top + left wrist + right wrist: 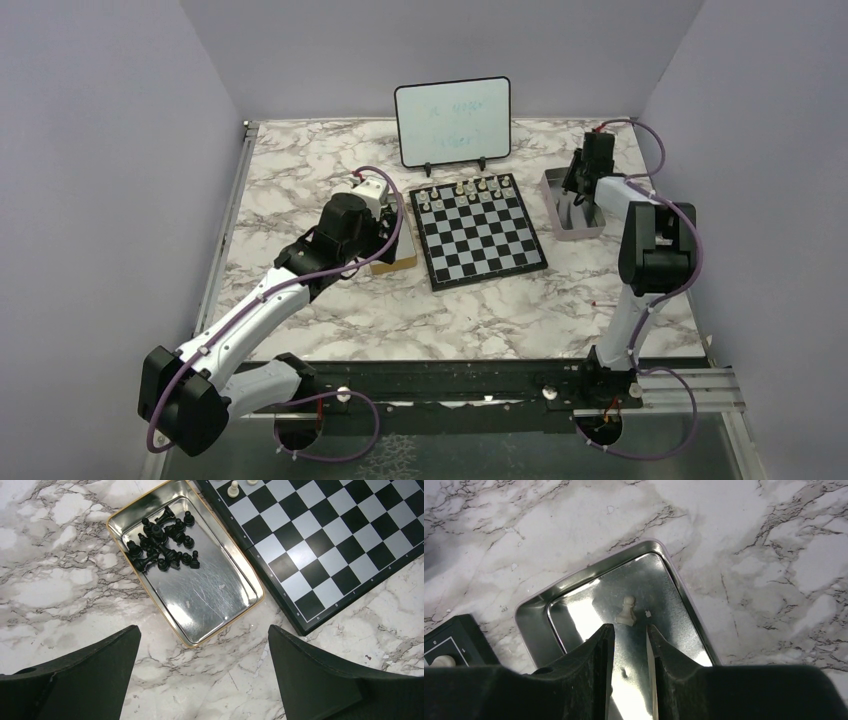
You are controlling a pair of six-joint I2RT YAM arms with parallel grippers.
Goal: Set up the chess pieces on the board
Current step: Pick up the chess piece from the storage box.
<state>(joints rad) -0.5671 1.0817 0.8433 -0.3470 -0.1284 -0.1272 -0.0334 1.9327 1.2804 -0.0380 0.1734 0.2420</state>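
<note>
The board point(480, 232) lies mid-table with several white chess pieces point(468, 188) on its far rows. My left gripper point(352, 222) hangs open and empty point(204, 632) above the marble, just short of a gold-rimmed tin tray point(215, 597) that holds several black pieces point(162, 542). The board's edge point(340, 545) with a white pawn point(233, 489) lies to the right of that tray. My right gripper point(585, 185) is low over a silver tray point(531, 611). Its jaws point(630, 627) stand a narrow gap apart with nothing between them. A white pawn point(626, 613) lies on its side just beyond the fingertips.
A whiteboard point(452, 120) on a stand is behind the board. The silver tray point(570, 218) sits right of the board. A board corner point(454, 636) with a white piece point(441, 660) shows left of that tray. Walls enclose the marble table.
</note>
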